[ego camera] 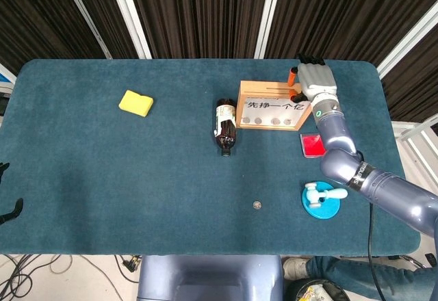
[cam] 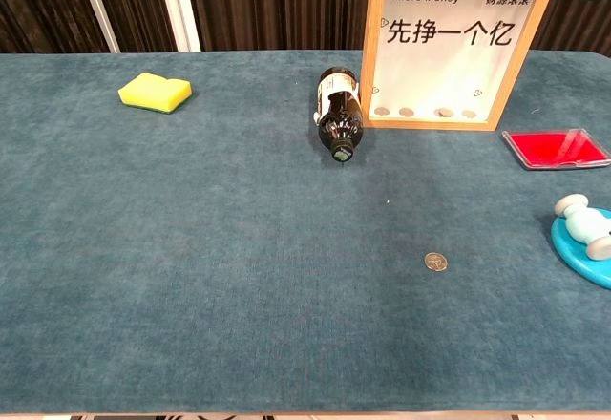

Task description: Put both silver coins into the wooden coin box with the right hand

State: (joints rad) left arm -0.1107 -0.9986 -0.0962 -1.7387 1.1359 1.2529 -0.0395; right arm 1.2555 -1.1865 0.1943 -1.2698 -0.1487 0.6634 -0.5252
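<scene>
right robot hand (ego camera: 315, 79) hovers over the wooden coin box (ego camera: 270, 106); its grip cannot be told.

Both my views are bright and evenly lit from overhead, with only small soft shadows, like the thin one hugging the bottle (cam: 338, 115). Focus is sharp across the table (cam: 191, 248), and the print on the wooden coin box (cam: 449, 48) left of my raised arm reads cleanly with no glare. My head view bows the table (ego camera: 102, 178) edges slightly; curtains behind the box stay dark.
</scene>
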